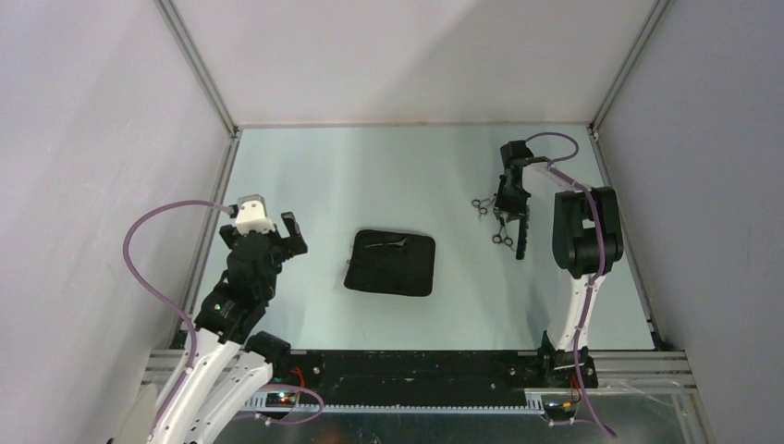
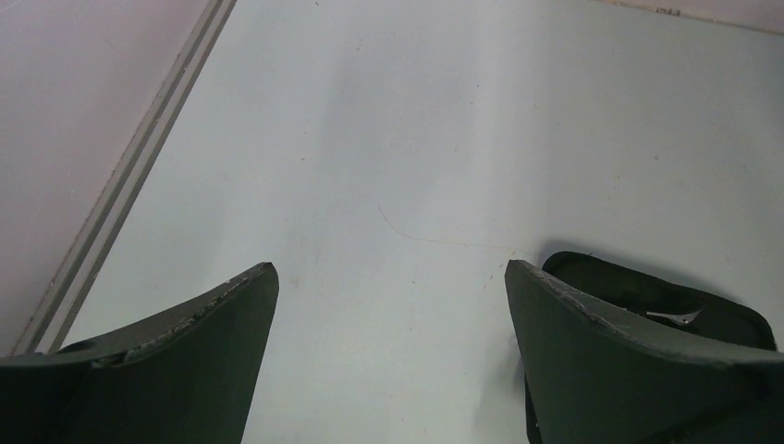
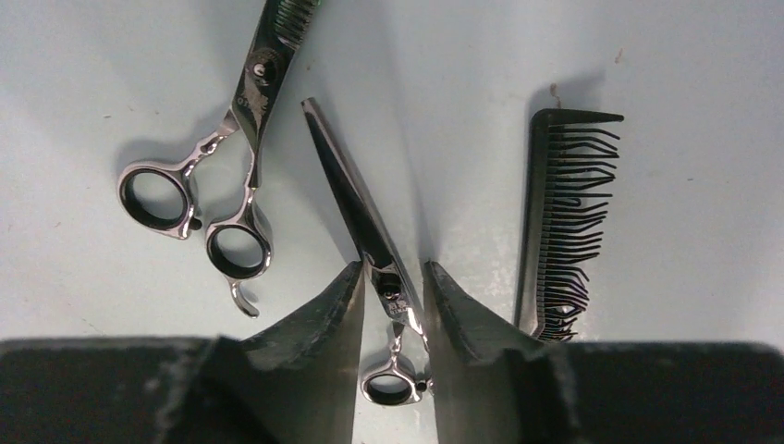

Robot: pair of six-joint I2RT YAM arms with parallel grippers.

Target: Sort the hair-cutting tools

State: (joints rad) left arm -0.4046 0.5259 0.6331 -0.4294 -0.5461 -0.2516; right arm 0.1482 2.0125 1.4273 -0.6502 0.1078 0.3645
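Right end effector [image 3: 393, 268]: narrowly open, straddling straight scissors [image 3: 347, 185] at pivot, unclamped | toothed scissors [image 3: 262, 69], comb [image 3: 533, 213] flanking on counter [image 3: 83, 55] | left end effector [image 2: 390, 268]: wide open, empty

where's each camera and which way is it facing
Top external: high behind the robot, looking down on the table; left arm, right arm show.
Left wrist: well above table, facing across it, the case at lower right; open left end effector frames view.
Right wrist: looking down; right end effector straddles one scissors, another scissors and comb beside.
Shared: top and left wrist see the case.
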